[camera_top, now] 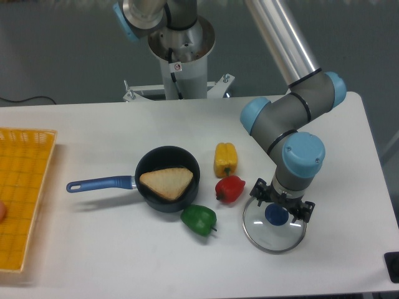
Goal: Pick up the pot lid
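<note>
Camera view: the end effector (283, 202), fingers spread wide, appears astride the blue knob (277, 216) of the transparent pot lid (273, 240) lying on the white desk (118, 249).

Bright, soft light on your worktop (112, 249), with a much darker background (68, 50) above it.
You get a pale, fairly even worktop and faint, soft-edged shadows; the light looks to come from overhead, though its source is out of your view. Your pan (156, 152) reads nearly black inside, so detail sinks there, while the bread (167, 183) in it stands out pale. You can pick out small highlights on the red pepper (229, 189) and green pepper (198, 220), and a bright line around the lid's (262, 240) rim, but its clear glass blends into the worktop. Main outlines look reasonably crisp to you; the finest detail is limited by the small picture.
</note>
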Tool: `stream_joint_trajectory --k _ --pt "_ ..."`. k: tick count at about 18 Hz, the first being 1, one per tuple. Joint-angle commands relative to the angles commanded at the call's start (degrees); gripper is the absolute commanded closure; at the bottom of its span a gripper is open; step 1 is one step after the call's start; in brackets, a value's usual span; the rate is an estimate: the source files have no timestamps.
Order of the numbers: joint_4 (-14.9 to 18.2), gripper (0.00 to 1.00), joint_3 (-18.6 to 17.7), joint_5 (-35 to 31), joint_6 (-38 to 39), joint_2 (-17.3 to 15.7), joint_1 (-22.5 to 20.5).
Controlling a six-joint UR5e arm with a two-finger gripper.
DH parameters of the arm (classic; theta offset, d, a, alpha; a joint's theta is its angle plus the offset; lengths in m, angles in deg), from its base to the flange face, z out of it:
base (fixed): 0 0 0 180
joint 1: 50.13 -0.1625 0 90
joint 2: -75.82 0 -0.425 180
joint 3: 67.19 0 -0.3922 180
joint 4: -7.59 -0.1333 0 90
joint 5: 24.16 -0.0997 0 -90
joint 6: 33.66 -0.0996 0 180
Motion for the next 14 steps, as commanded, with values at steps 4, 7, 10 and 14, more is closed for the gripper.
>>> stream_joint_trajectory --k 4,7,10,14 --pt "-0.53 0.0 0.09 0.0 0.0 0.35 0.0" --pt "-0.62 0.0 0.09 0.0 0.0 0.62 -0.09" --pt "-0.62 0.0 0.09 -0.09 0.0 0.79 0.0" --pt "-0.7 0.0 0.09 -0.09 -0.17 1.32 0.0"
